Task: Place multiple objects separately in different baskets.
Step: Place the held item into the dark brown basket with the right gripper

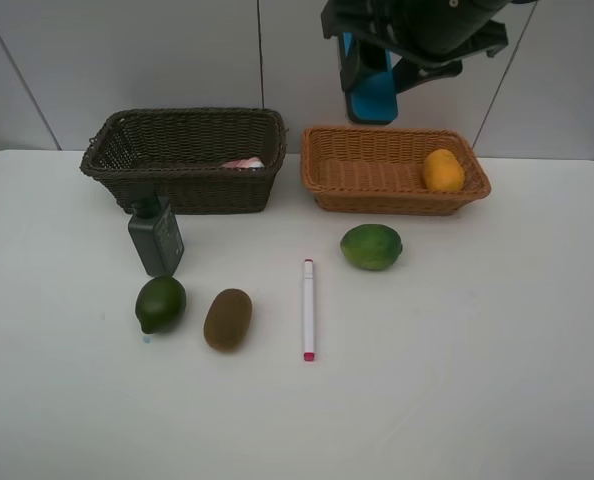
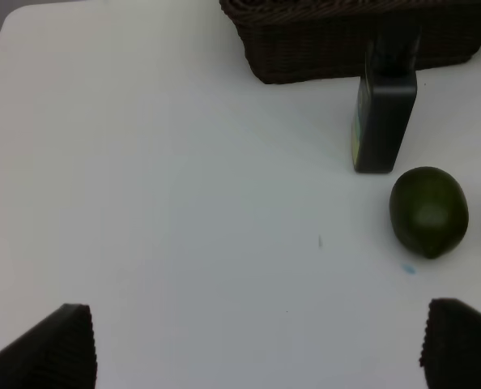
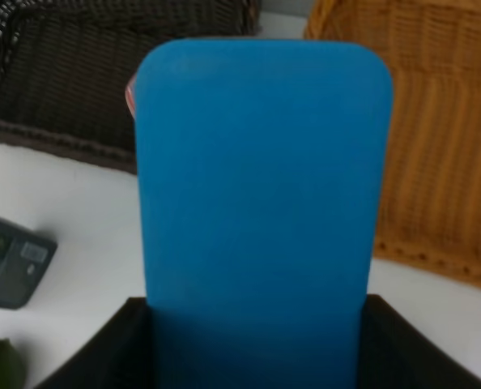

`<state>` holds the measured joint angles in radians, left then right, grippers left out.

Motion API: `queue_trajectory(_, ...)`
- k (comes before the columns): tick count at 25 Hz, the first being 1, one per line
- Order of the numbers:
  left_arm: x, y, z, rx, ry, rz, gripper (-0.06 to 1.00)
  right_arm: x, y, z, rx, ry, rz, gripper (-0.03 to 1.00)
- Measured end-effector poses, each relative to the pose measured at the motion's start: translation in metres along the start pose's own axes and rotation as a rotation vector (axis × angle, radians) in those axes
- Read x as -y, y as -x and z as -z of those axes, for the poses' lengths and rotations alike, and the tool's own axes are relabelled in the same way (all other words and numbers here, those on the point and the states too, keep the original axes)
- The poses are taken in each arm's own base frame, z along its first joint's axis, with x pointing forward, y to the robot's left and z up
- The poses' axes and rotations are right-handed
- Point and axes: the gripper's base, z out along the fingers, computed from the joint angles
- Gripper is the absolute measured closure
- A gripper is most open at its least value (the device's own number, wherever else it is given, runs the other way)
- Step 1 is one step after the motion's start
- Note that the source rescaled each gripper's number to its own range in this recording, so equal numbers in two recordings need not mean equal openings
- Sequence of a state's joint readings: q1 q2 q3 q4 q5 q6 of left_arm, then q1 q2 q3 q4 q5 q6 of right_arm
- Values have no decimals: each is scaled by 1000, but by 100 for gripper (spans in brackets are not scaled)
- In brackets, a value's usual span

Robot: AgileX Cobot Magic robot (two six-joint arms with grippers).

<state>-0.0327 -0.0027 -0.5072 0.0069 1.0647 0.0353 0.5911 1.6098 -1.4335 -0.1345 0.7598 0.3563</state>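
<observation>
1. Two at 12 o'clock: dark basket (image 1: 177, 185), tan basket (image 1: 377, 195) with mango (image 1: 443, 170).
2. Right gripper (image 1: 377, 70) clamped on eraser (image 1: 374, 105), aloft at 1 o'clock above tan basket.
3. Left gripper (image 2: 261, 348) gaping, empty, well above the table.

Upper right of the high view: right gripper (image 1: 375, 72) raised well above the counter (image 1: 477, 350), pointing down, fingers (image 3: 103, 356) pressed to both sides of the blue eraser (image 3: 261, 203). Lower corners of the left wrist view: left gripper (image 2: 257, 352), dark ribbed fingers (image 2: 50, 348) spread wide apart.
</observation>
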Motion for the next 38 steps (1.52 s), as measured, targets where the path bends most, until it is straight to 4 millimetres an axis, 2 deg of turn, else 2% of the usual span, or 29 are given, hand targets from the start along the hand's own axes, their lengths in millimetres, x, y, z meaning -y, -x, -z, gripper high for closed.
queue_trajectory(7, 0, 0, 0, 0, 0, 0, -6, -25, 42, -49, 113, 57, 78, 59)
queue_trajectory(11, 0, 0, 0, 0, 0, 0, -6, -34, 53, -87, 111, 71, 94, 59)
queue_trajectory(18, 0, 0, 0, 0, 0, 0, -6, -42, 51, -152, 75, 82, 152, 59)
queue_trajectory(24, 0, 0, 0, 0, 0, 0, -6, -46, 32, -205, 63, 89, 211, 59)
queue_trajectory(30, 0, 0, 0, 0, 0, 0, -6, -61, 25, -222, 131, 126, 230, 59)
queue_trajectory(38, 0, 0, 0, 0, 0, 0, -6, -65, 25, -223, 145, 136, 231, 59)
